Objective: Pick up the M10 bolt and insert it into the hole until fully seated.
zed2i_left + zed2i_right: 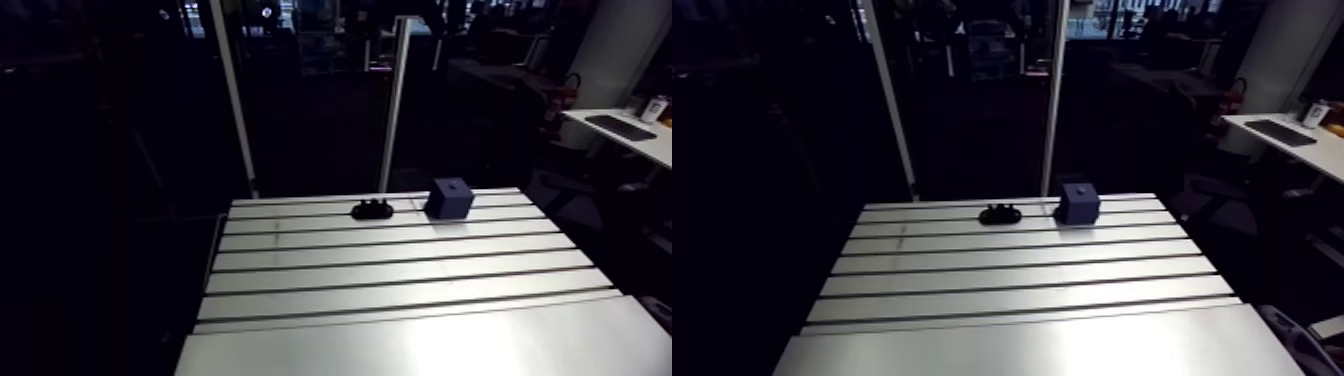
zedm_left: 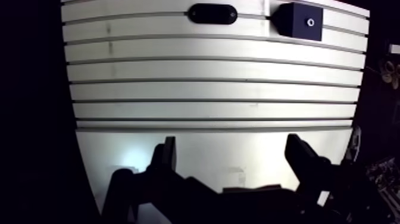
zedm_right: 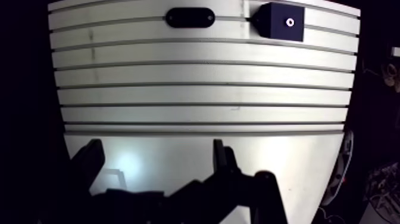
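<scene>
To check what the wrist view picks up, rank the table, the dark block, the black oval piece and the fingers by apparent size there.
Largest: table
then dark block
then black oval piece, slightly smaller.
The fingers look bigger than both small things, but only through nearness to the camera: unranked.

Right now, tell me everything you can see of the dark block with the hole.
The block is a small dark bluish cube, matte, with squared edges. Its top face carries one round hole with a pale rim; nothing sticks out of it. It stands flat and upright on the slotted table near the far edge, beside a low black oval piece but apart from it. Only the table touches it.
</scene>
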